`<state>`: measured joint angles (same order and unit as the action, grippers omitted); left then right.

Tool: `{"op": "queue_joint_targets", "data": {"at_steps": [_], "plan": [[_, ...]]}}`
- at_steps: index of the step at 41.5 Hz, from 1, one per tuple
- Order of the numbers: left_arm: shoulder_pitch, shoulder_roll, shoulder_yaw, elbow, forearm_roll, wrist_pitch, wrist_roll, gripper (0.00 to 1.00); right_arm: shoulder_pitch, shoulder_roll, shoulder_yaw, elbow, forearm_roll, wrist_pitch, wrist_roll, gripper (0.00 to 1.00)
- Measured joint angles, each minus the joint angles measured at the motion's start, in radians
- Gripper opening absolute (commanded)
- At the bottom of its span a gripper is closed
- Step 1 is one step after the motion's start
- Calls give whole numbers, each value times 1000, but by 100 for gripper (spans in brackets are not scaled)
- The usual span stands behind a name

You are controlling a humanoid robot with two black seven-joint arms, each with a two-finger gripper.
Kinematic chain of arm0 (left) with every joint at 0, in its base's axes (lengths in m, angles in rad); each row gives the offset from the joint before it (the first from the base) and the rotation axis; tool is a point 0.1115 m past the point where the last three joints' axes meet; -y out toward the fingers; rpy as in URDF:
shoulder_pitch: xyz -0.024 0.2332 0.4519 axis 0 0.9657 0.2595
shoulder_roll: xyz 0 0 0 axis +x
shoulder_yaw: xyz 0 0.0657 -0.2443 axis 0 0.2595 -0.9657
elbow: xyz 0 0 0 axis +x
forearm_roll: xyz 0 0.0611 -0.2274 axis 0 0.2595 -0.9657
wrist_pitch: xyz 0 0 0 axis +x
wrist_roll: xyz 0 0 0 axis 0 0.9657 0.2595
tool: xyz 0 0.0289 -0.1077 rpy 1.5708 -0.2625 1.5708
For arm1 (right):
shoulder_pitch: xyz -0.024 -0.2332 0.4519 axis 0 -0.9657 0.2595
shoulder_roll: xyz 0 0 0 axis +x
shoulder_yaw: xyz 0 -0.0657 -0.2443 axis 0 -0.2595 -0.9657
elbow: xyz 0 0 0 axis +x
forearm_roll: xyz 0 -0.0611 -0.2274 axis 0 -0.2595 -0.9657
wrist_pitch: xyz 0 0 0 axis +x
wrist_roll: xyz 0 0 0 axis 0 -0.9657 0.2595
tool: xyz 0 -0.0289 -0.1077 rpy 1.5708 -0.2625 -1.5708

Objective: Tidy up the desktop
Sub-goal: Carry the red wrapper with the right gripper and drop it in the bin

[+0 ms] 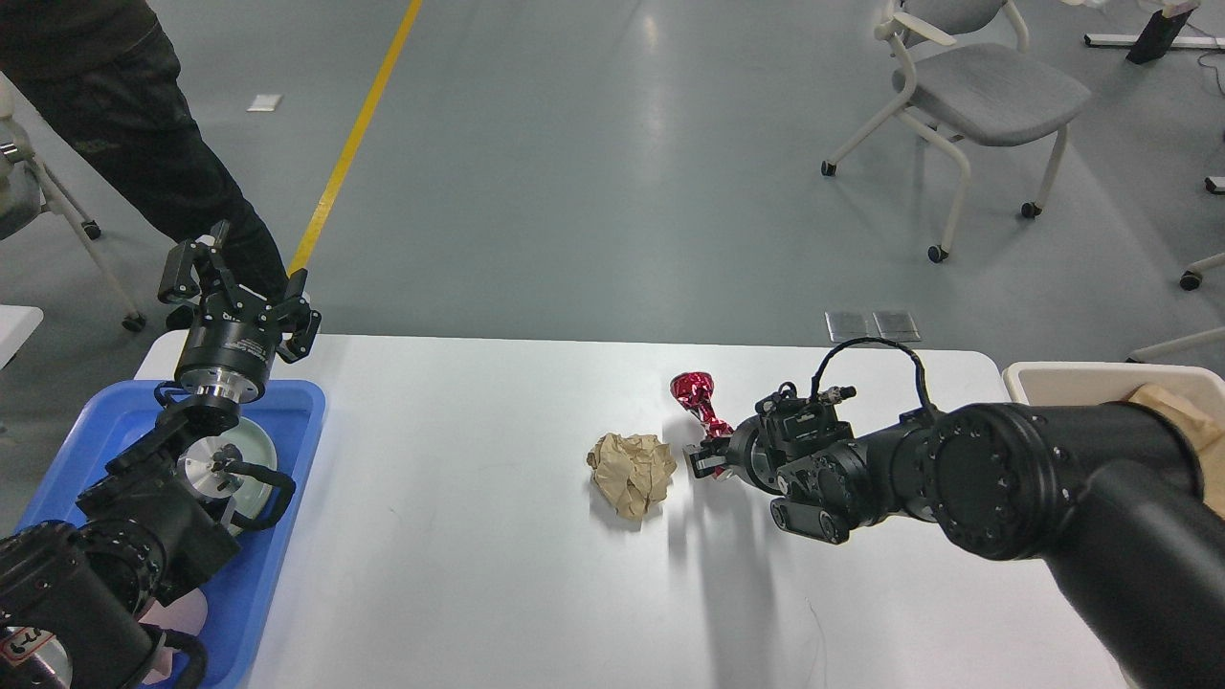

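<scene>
Here the beige bin holds brown paper; the left hand gapes empty, the right hand's grip unclear.

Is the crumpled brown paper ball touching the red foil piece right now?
Apart. The head view shows bare white desktop between the paper ball and the red foil piece.

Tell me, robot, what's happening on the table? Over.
Left gripper open, idle above blue tray. Right gripper on red object, grip unclear. Brown paper ball loose on desktop.
</scene>
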<state>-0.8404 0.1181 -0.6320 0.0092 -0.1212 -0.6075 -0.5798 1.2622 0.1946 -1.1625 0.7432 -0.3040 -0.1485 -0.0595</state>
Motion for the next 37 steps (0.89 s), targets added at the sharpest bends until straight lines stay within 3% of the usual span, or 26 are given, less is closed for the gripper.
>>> {"op": "queue_joint_targets", "data": {"at_steps": [11, 24, 37], "plan": [[0, 0, 0, 0, 0, 0, 0, 97, 151, -111, 43, 162, -1, -21, 5, 35], [0, 1, 0, 0, 0, 0, 0, 97, 488, -447, 132, 430, -1, -49, 18, 36], [0, 0, 0, 0, 0, 0, 0, 97, 729, -711, 138, 546, -1, -38, 22, 37]]}}
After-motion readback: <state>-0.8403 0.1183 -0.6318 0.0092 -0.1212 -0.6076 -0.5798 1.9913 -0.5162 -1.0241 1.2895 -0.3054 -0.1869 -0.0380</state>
